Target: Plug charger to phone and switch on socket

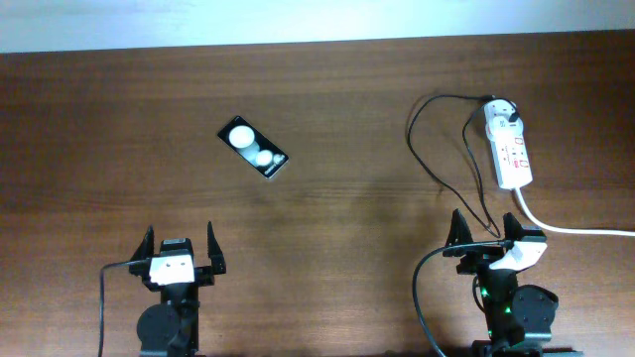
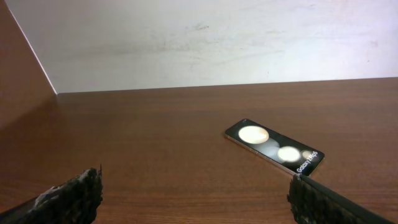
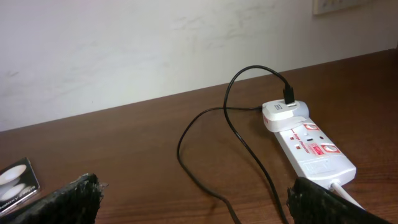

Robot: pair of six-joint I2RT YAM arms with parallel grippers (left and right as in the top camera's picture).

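The phone [image 1: 253, 148] lies flat on the table left of centre, two white spots on its face; it also shows in the left wrist view [image 2: 273, 147] and at the left edge of the right wrist view [image 3: 15, 183]. The socket [image 1: 508, 146] lies at the right, with the charger's white-and-black adapter [image 3: 282, 111] plugged in its far end. The charger's black cable [image 1: 437, 164] loops over the table toward my right gripper [image 1: 484, 233]; its plug tip is not seen. My left gripper [image 1: 180, 247] is open and empty, near the front edge. My right gripper is open and empty.
The socket's thick white cord [image 1: 575, 226] runs off to the right edge. A pale wall [image 2: 205, 37] bounds the table's far edge. Bare wood lies between the phone and the socket.
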